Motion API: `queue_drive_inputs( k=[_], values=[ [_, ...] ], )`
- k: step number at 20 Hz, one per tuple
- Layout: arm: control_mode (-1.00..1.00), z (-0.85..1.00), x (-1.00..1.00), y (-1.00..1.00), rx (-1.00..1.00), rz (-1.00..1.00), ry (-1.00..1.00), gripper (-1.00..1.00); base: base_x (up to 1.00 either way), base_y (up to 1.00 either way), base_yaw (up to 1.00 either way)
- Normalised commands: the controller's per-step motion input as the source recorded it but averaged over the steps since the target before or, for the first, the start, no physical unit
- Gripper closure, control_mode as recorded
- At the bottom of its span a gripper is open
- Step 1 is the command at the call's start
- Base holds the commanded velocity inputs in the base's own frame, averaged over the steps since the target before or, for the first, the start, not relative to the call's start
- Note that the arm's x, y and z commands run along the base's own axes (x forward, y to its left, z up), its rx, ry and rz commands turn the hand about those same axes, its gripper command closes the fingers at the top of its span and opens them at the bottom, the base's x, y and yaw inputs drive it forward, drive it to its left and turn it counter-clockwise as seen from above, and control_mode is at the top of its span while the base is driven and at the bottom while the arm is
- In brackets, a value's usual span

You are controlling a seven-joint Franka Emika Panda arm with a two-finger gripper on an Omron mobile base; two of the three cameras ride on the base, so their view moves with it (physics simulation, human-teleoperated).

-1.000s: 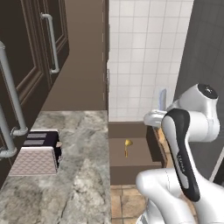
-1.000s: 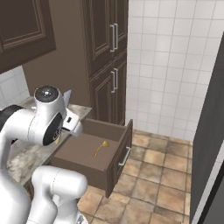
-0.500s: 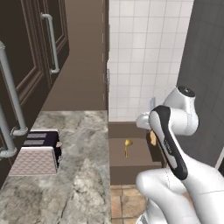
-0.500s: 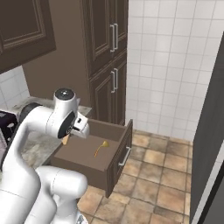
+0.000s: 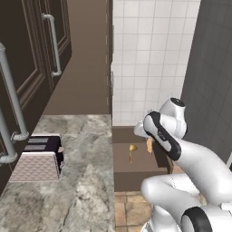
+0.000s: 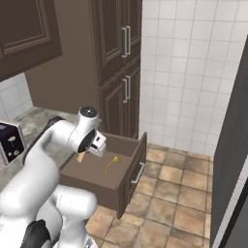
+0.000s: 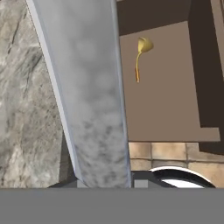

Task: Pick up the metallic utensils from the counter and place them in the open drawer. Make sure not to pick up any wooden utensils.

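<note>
My gripper (image 5: pixel 144 134) (image 6: pixel 93 148) (image 7: pixel 105 181) hangs over the back part of the open drawer (image 5: pixel 136 176) (image 6: pixel 131 172) (image 7: pixel 166 100). It is shut on a metallic utensil with a bluish-grey handle (image 7: pixel 87 87), which rises close and wide through the hand view. A small tan end (image 5: pixel 149 144) (image 6: pixel 81 157) pokes out just below the hand; I cannot tell what it belongs to. The golden metallic utensil (image 5: pixel 131 150) (image 6: pixel 113 162) (image 7: pixel 140 57) lies on the drawer floor. The counter (image 5: pixel 86 181) (image 6: pixel 31 122) (image 7: pixel 22 109) lies beside the drawer. The wooden utensils are out of view.
A toaster (image 5: pixel 38 157) (image 6: pixel 9 140) stands on the counter, away from the drawer. Tall dark cabinets (image 6: pixel 118 63) with bar handles (image 5: pixel 53 45) back the counter. A dark panel (image 5: pixel 213 72) borders the tiled floor (image 6: pixel 184 193) to the drawer's right.
The arm has folded down and swung toward the drawer. The hand has shifted a little lower over the drawer's back, its grip on the utensil unchanged. The golden utensil has not moved.
</note>
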Motion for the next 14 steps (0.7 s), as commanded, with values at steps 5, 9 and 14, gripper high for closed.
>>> queue_drive_inputs(
  k=[5, 9, 14],
  values=[
    [-1.00, -0.57, 0.65, 0.01, 0.02, 0.00, 0.09, 1.00, 0.00, 0.00, 0.00],
    [-1.00, -0.51, 0.47, 0.01, 0.00, 0.00, 0.19, 1.00, 0.00, 0.00, 0.00],
    [-1.00, -0.55, 0.26, 0.12, 0.00, 0.00, 0.11, 1.00, 0.00, 0.00, 0.00]
  ],
)
